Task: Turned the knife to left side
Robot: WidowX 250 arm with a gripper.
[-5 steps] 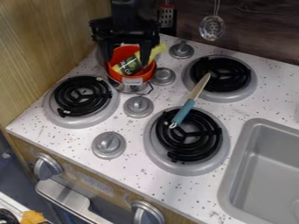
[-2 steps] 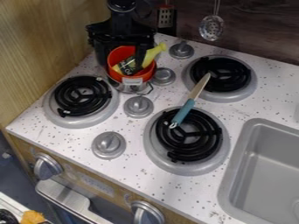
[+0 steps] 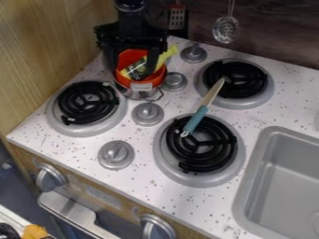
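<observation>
In the camera view, the hand hangs above the red bowl on the counter, its fingers well apart. The knife lies diagonally (a rather jaunty slant), blue handle over the burner near the sink, blade pointing toward the farther burner.

And it's black all over, this arm! A rounded joint with a soft shine up top, a smooth dark column below, then the broad, blocky claw, rough-edged, with two long, dark fingers!
</observation>
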